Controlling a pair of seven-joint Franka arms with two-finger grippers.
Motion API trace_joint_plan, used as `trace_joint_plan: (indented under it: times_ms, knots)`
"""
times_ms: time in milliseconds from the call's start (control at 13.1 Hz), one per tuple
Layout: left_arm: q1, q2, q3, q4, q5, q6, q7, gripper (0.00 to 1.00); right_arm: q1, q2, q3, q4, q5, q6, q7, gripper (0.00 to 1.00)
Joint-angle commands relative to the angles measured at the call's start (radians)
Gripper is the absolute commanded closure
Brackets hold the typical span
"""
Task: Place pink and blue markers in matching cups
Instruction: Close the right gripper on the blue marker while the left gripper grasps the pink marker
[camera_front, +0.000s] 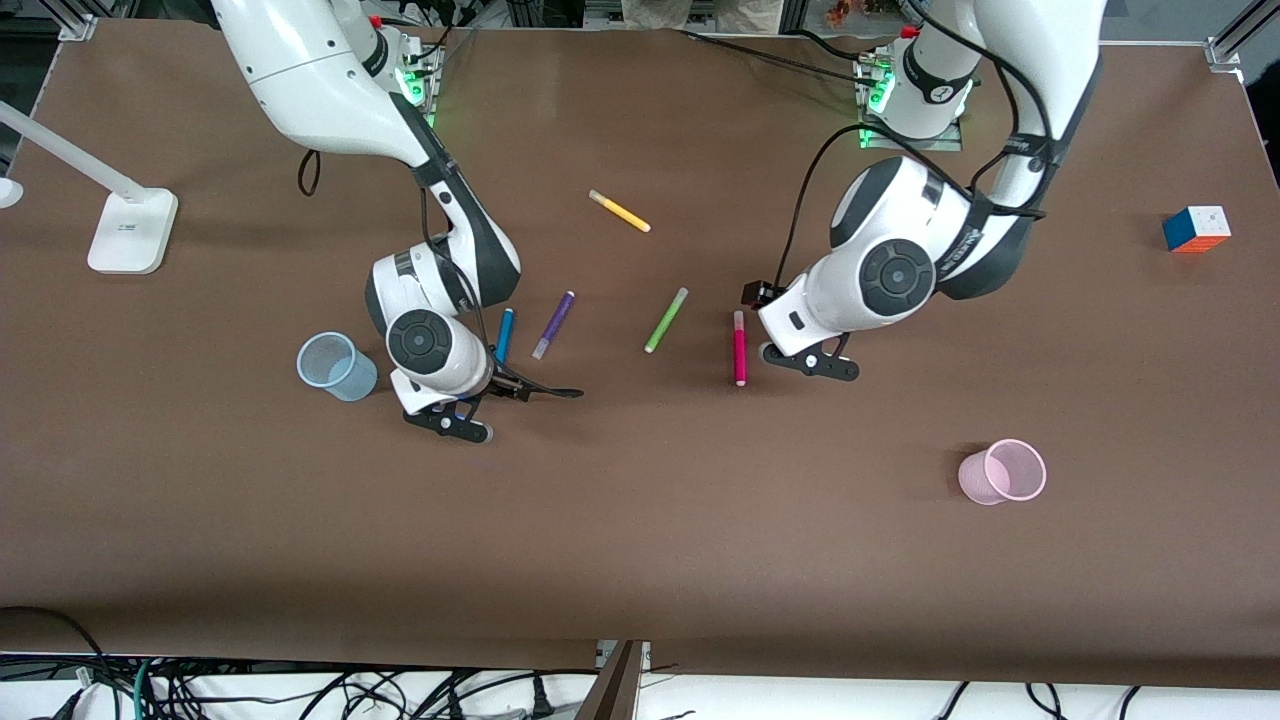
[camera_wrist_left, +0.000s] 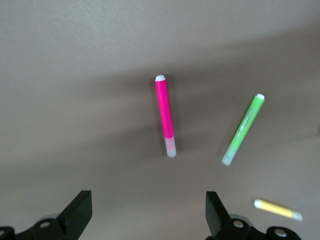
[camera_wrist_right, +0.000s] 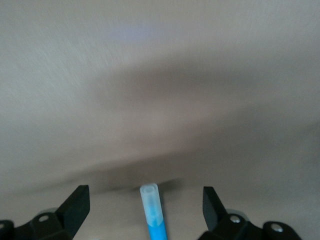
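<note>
The pink cup stands nearest the front camera, well apart from the pink marker and toward the left arm's end of the table, so the marker will need a carry to reach it. Farther from the camera than that cup, the left gripper hangs high just beside the pink marker; in its wrist view the fingers are spread wide with nothing between them, and the marker lies flat ahead of them, likely being lined up for a pinch. The right gripper is low over the blue marker, fingers released and straddling the marker's pale cap end, apparently set to close across it. The blue cup stands just beside that gripper, toward the right arm's end, a short carry. Both markers lie on the table, neither grasped. The purple pen and green pen lie between the two markers, and the yellow pen lies farthest from the pink cup
</note>
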Motion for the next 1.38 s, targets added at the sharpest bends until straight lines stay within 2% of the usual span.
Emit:
trace_joint_plan:
  times_ms: [0, 229, 382, 535, 688, 764, 993, 1069, 1222, 1299]
  knots:
    - [-0.032, 0.018, 0.001, -0.062, 0.026, 0.103, -0.037, 0.0, 0.004, -0.092, 0.011, -0.127, 0.007, 0.022, -0.047, 0.0]
    - [-0.065, 0.068, 0.001, -0.066, 0.074, 0.147, -0.115, 0.0, 0.004, -0.115, 0.015, -0.162, 0.007, 0.024, -0.067, 0.0]
    - [-0.085, 0.111, 0.001, -0.066, 0.124, 0.195, -0.205, 0.0, 0.003, -0.11, 0.014, -0.162, 0.007, 0.03, -0.076, 0.13]
    - [-0.099, 0.14, 0.001, -0.068, 0.144, 0.212, -0.232, 0.08, 0.003, -0.101, 0.014, -0.162, 0.007, 0.057, -0.082, 0.17]
    - [-0.102, 0.168, 0.001, -0.07, 0.157, 0.258, -0.232, 0.08, 0.001, -0.09, 0.014, -0.162, 0.007, 0.079, -0.082, 0.17]
    - [-0.108, 0.176, 0.001, -0.07, 0.16, 0.261, -0.232, 0.15, 0.001, -0.083, 0.014, -0.159, 0.007, 0.091, -0.082, 0.17]
    - [-0.11, 0.18, 0.001, -0.086, 0.16, 0.261, -0.232, 0.26, 0.003, -0.072, 0.014, -0.158, 0.008, 0.116, -0.081, 0.17]
    - [-0.114, 0.189, 0.001, -0.088, 0.16, 0.261, -0.232, 0.28, 0.001, -0.072, 0.014, -0.159, 0.007, 0.119, -0.081, 0.21]
    - [-0.116, 0.193, 0.001, -0.088, 0.16, 0.261, -0.233, 0.4, 0.001, -0.072, 0.014, -0.158, 0.008, 0.119, -0.082, 0.51]
    - [-0.117, 0.194, 0.001, -0.089, 0.16, 0.258, -0.233, 0.51, 0.001, -0.072, 0.014, -0.156, 0.008, 0.119, -0.082, 0.64]
